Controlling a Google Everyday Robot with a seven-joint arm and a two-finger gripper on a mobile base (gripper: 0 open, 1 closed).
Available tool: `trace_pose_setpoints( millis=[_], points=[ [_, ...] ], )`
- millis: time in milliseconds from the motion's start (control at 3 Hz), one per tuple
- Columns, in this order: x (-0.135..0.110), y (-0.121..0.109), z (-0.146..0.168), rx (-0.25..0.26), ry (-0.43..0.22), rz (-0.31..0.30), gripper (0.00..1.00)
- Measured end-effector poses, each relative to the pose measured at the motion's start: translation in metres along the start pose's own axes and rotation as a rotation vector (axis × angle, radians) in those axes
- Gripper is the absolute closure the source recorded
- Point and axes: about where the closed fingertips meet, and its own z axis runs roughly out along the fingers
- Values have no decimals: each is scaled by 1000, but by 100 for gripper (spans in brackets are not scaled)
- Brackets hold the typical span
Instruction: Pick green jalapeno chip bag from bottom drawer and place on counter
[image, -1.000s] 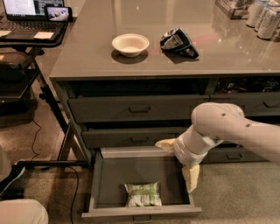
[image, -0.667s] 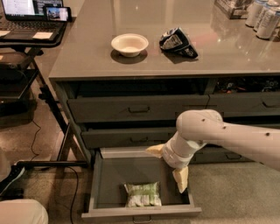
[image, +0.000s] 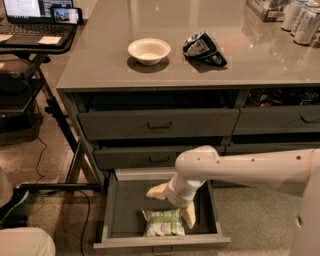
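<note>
The bottom drawer stands pulled out, and the green jalapeno chip bag lies flat near its front wall. My gripper hangs inside the drawer just above and behind the bag, open, with one tan finger to the left and the other finger at the bag's right edge. Nothing is held between them. My white arm reaches in from the right. The counter stretches above the drawers.
On the counter sit a white bowl, a dark blue-black snack bag and cans at the far right. Two shut drawers lie above the open one. A black side table with a laptop stands to the left.
My arm and gripper have moved left and down into the drawer, ending right over the green bag. The bag has not moved.
</note>
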Motion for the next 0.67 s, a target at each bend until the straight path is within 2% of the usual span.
trace_pose_setpoints(
  millis=[333, 667],
  points=[
    [4, -12, 51, 30, 32, -143, 0],
    [18, -18, 99, 24, -7, -237, 0]
  ],
)
